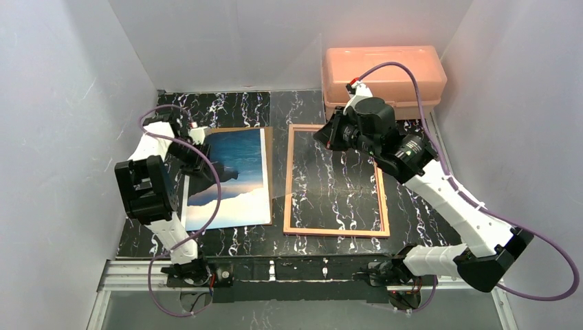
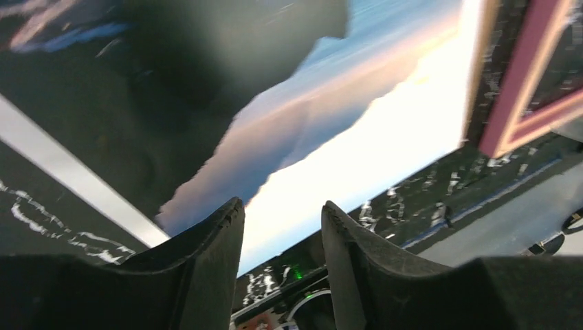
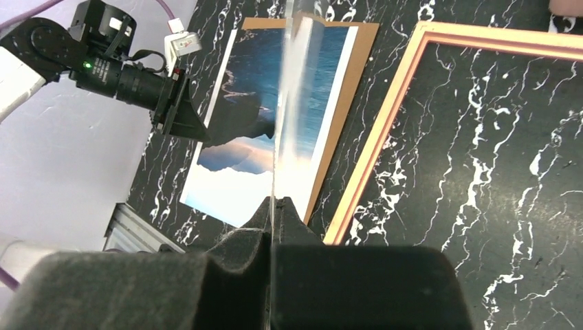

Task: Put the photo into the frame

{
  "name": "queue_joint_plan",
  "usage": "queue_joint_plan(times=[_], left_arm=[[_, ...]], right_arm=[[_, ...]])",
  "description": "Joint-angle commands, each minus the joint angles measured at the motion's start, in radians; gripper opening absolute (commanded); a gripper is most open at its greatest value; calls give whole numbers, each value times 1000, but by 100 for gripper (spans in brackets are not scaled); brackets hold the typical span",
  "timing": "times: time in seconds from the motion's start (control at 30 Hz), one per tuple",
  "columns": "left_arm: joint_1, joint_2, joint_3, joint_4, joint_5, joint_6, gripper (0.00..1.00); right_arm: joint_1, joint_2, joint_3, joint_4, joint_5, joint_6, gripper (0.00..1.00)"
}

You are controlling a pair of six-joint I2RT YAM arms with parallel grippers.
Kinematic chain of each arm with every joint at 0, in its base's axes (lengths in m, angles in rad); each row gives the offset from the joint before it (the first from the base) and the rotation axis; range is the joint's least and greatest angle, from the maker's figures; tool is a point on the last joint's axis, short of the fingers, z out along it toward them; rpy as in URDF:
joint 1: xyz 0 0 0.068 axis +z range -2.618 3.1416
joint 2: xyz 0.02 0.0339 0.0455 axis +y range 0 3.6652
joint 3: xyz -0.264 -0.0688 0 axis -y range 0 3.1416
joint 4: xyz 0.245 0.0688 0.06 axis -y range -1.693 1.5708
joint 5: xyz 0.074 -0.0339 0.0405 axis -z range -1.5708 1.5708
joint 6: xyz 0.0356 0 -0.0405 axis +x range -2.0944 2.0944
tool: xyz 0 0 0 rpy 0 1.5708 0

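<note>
The photo [image 1: 240,185] lies face up in the left-centre of the top view, on a brown backing board [image 1: 269,161] whose edge shows along its top and right side. Both rest on a black marble mat [image 1: 227,106]. The frame [image 1: 288,185] lies flat just beside the board, in the middle of the view, and the marble pattern shows inside its opening. The photo is not inside the frame. The left gripper [image 2: 282,213] is over the upper left part of the photo; its fingers stand apart with nothing between them, and they do not touch the print. The right gripper [image 3: 275,206] is near the upper left corner of the frame. Its fingers are pressed together on the edge of a thin clear sheet [image 3: 292,103], seen edge-on in the right wrist view. A peach box [image 1: 385,69] stands at the upper right, behind the frame.
</note>
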Motion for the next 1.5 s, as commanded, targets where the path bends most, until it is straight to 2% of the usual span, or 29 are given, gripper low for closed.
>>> queue_joint_plan(times=[0.0,0.03,0.07,0.13,0.17,0.2,0.27,0.4,0.53,0.77,0.83,0.93,1.2,1.23,1.33,1.47], left_arm=[[-66,-92,140,-109,166,-96,46],[-68,-91,187,-126,222,-127,49],[-66,-90,232,-130,287,-175,58],[-65,-85,299,-140,445,-254,92],[-65,-85,318,-132,515,-289,98],[-66,-88,327,-115,568,-331,98],[-67,-96,326,-74,644,-393,98],[-65,-113,308,-52,737,-404,98],[-65,-134,260,-21,895,-463,98],[-63,-170,237,49,1077,-544,93],[-59,-176,236,52,1138,-565,88],[-59,-183,237,50,1206,-589,74],[-50,-208,244,47,1253,-585,41],[-45,-208,248,47,1253,-585,39],[-39,-202,243,46,1246,-589,42],[-36,-200,215,44,1222,-577,64]], right_arm=[[0,-40,93,0,33,-55,1],[0,-44,95,15,17,-59,1],[0,-53,85,37,2,-62,1],[-1,-76,56,83,-21,-61,1],[-1,-90,36,112,-34,-55,1],[0,-103,17,144,-48,-46,1],[0,-132,-24,217,-77,-32,1],[-1,-180,-73,347,-118,1,1],[0,-195,-108,436,-156,51,1],[-1,-215,-179,575,-172,142,1],[-2,-221,-201,599,-170,162,1],[-2,-224,-233,635,-177,188,1],[-8,-228,-298,694,-196,238,1],[-11,-231,-301,692,-196,240,1],[-13,-235,-295,694,-200,246,1],[-14,-213,-243,685,-220,244,1]])
